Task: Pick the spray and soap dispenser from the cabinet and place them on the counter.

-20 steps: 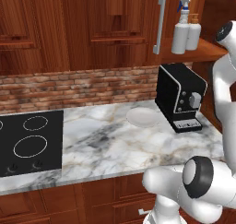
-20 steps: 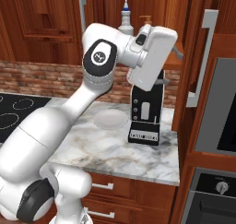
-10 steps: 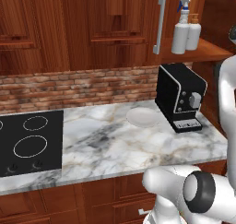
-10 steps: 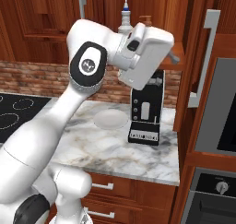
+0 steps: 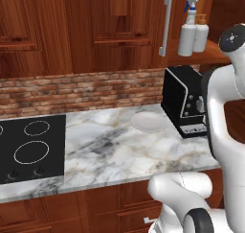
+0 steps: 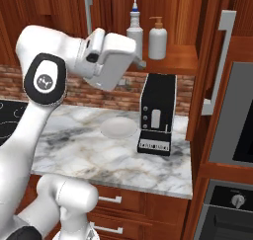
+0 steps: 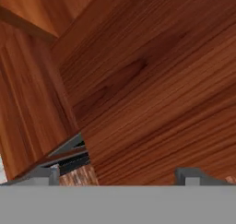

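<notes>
**Spray and soap dispenser on cabinet shelf, gripper spread and empty**

Spray (image 6: pixel 135 25) and soap dispenser (image 6: pixel 157 38) upright on the wooden shelf inside the open cabinet (image 6: pixel 184 61), side by side, touching or nearly so. From the right base view: spray on the left, dispenser on the right, both toward the front edge of the shelf. From the left base view: same pair, spray (image 5: pixel 187 33) with blue trigger, dispenser (image 5: pixel 201 36) just behind it, close to the shelf's front edge, beside the long silver bar handle (image 5: pixel 165 25).

Gripper (image 7: pixel 120 174) raised to shelf height, mostly left of the bottles but overlapping the lower part of the spray in the right base view; fingers spread wide, nothing between them. Hand view: two dark finger tips (image 7: pixel 190 176) at the bottom, well apart, facing reddish-brown wood panelling at a steep tilt. Neither bottle touched.

Counter (image 5: pixel 115 150) below: white-and-grey marble with black cooktop (image 5: pixel 29 148) set in at its left end. White round plate (image 5: pixel 150 122) toward the back right of the counter, just beside a black coffee machine (image 5: pixel 184 100) standing near the right edge under the shelf. Brick backsplash (image 5: pixel 76 90) along the counter's back edge. Oven (image 6: pixel 232 135) at the far right in the right base view.
</notes>
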Robot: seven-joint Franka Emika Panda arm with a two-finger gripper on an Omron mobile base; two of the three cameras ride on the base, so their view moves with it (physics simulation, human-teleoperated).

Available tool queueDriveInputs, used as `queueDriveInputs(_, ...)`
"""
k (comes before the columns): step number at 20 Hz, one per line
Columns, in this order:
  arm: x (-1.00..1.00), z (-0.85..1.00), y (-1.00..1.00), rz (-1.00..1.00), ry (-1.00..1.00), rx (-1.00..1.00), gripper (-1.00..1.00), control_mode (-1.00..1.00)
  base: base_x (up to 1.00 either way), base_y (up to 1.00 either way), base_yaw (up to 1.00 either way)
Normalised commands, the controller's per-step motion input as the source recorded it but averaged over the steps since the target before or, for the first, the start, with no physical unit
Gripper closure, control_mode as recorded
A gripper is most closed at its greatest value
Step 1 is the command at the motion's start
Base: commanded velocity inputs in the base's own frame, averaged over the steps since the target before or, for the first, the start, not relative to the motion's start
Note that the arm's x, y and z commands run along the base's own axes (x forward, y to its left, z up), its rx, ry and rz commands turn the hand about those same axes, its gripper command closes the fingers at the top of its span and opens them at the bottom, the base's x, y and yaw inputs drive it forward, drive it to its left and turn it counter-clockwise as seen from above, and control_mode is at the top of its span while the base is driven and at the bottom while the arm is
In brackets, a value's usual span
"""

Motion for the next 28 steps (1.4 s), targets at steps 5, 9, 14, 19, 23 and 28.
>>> queueDriveInputs(5, 0.00, 0.00, 0.98, 0.18, -0.18, 0.01, -1.00, -1.00, 0.00, 0.00, 0.00)
queueDriveInputs(9, 0.00, 0.01, 0.77, 0.18, -0.15, 0.09, -1.00, -1.00, 0.00, 0.00, 0.00)
queueDriveInputs(14, -0.01, 0.03, 0.50, 0.22, -0.07, 0.17, -1.00, -1.00, 0.00, 0.00, 0.00)
queueDriveInputs(19, -0.11, 0.00, 0.18, 0.23, -0.04, 0.17, -1.00, -1.00, 0.00, 0.00, 0.00)
queueDriveInputs(23, -0.20, 0.03, 0.09, 0.18, -0.15, 0.11, -1.00, -1.00, 0.00, 0.00, 0.00)
queueDriveInputs(28, -0.22, 0.00, 0.14, 0.17, -0.27, 0.07, -1.00, -1.00, 0.00, 0.00, 0.00)
